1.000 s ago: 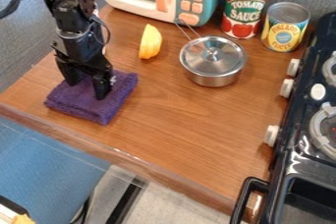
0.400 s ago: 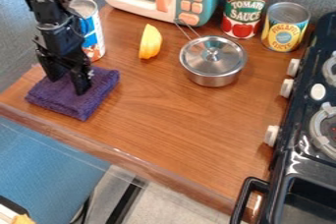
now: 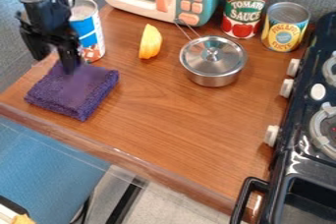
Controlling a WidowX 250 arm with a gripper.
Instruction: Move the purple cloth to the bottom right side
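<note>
Purple terry-like cloth, folded into a thick pad [image 3: 73,92], lies flat on the left part of the brown wood-grain counter [image 3: 177,125], close to its near edge. We see it further left than in the earliest frame: it slid that way along with the black two-finger gripper [image 3: 56,64], and between the last two frames it has kept its place while the gripper rose from its middle toward its back edge. The fingers stand apart with no cloth visibly pinched between them, so we take the jaws to be open. One fingertip overlaps the cloth's back edge in our view; whether it still touches, we cannot tell.

For us the shift matters, because it ran away from the lower right, where the task wants the cloth. We judge the job unfinished: the arm seems to have let go, and the cloth would need a fresh grip, then a carry rightward across the bare wood in front of the lidded silver metal pot [image 3: 211,66], ending short of the black toy stove [image 3: 292,120]. A shallow pinch might catch only the top layer and unfold the pad, so we would grip deep.
</note>
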